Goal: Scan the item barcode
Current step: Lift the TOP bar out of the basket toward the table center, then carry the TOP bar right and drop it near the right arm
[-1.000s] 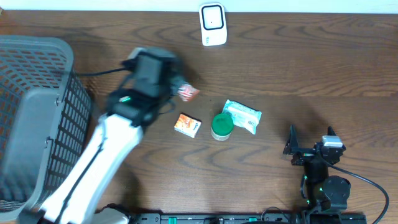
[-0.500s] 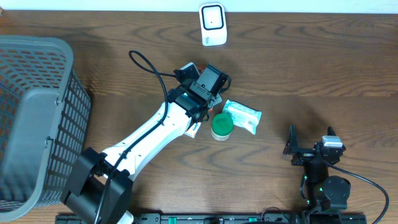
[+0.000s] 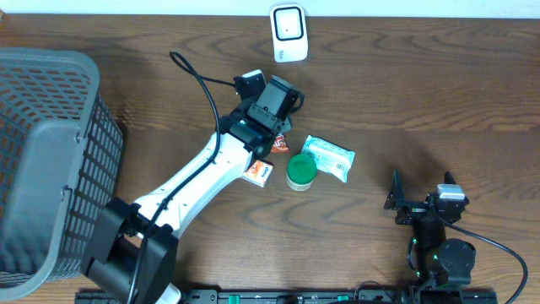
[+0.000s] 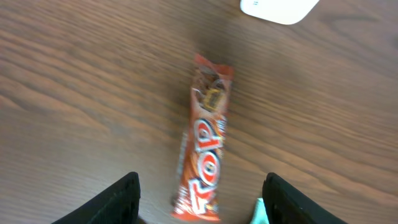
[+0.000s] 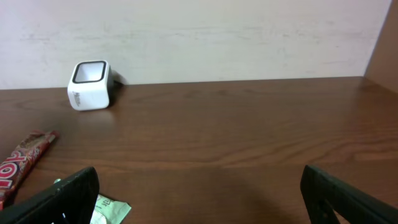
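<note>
One brown wooden bench (image 3: 439,84) carries everything. The biggest thing on it is a single grey mesh basket (image 3: 42,169), filling the left end. There are two arms. The left arm (image 3: 194,181), white with a black wrist, reaches from the near edge out to the middle. The right arm (image 3: 439,245) sits folded at the near right corner.

One white scanner (image 3: 288,32) stands at the far edge, near the middle. Four small goods lie in a loose cluster mid-bench:
- one white and green packet (image 3: 329,158)
- one green-lidded tub (image 3: 301,171), just left of the packet
- one orange box (image 3: 257,173), partly under the left arm
- one red and orange candy bar (image 4: 208,143)

The candy bar lies flat on the wood, lengthwise, pointing towards the scanner. The left claw (image 4: 200,180) hangs over the bar's near end with its two fingers (image 4: 124,196) spread apart, one on each side. Neither finger touches the wrapper. Seen from above, only a red end of the bar shows just beside the wrist, between it and the tub.

The right claw (image 5: 205,199) stands wide apart and holds nothing, well away from the goods and facing the far wall.
</note>
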Tool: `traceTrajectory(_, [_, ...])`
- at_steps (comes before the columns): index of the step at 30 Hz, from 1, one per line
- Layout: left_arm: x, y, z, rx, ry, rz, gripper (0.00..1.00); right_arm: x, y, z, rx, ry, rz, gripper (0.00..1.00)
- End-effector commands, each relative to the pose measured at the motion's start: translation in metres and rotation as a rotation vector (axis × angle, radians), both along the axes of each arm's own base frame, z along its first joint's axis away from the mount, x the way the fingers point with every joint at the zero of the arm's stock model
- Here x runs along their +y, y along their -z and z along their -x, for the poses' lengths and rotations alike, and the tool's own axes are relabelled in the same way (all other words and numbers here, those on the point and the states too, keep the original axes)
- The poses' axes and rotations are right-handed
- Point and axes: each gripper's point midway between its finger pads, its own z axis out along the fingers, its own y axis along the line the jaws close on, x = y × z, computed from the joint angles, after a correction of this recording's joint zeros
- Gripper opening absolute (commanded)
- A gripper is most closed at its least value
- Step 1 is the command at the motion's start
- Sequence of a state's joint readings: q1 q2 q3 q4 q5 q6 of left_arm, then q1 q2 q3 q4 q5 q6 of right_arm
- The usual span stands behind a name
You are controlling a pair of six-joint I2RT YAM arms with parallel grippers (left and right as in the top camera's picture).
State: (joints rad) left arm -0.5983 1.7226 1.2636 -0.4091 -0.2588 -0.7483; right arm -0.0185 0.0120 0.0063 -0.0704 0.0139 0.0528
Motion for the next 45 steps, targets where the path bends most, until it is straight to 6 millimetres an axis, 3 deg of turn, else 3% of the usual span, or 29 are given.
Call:
traceTrajectory(1, [0.01,0.025,-0.008,0.038,0.088,-0.133,0.65,0.0,0.0,0.0,0.0,-0.001,-0.014,0.99])
traceTrajectory(11, [-0.013,0.094,-0.004,0.17,0.23,-0.13,0.66,0.0,0.0,0.0,0.0,-0.001,-0.014,0.99])
traceTrajectory(21, [-0.023,0.113,-0.005,0.194,0.25,-0.097,0.66,0.0,0.0,0.0,0.0,0.0,-0.014,0.99])
traceTrajectory(22, [-0.025,0.115,-0.003,0.202,0.259,-0.084,0.62,0.0,0.0,0.0,0.0,-0.001,-0.014,0.99])
traceTrajectory(23, [-0.028,0.118,-0.001,0.214,0.262,-0.066,0.45,0.0,0.0,0.0,0.0,-0.001,-0.014,0.99])
traceTrajectory(24, [-0.028,0.119,-0.001,0.219,0.253,-0.062,0.34,0.0,0.0,0.0,0.0,-0.001,-0.014,0.99])
traceTrajectory(28, [-0.026,0.121,0.002,0.235,0.238,-0.06,0.13,0.0,0.0,0.0,0.0,0.0,-0.014,0.99])
traceTrajectory(30, [-0.026,0.121,0.003,0.24,0.238,-0.062,0.08,0.0,0.0,0.0,0.0,-0.001,-0.014,0.99])
traceTrajectory(37, [-0.024,0.112,0.006,0.236,0.264,-0.079,0.07,0.0,0.0,0.0,0.0,-0.001,-0.014,0.99])
traceTrajectory(41, [-0.026,0.086,0.002,0.183,0.288,-0.07,0.07,0.0,0.0,0.0,0.0,0.0,-0.014,0.99])
traceTrajectory(45, [-0.028,0.048,-0.001,0.107,0.289,-0.034,0.07,0.0,0.0,0.0,0.0,-0.001,-0.014,0.99])
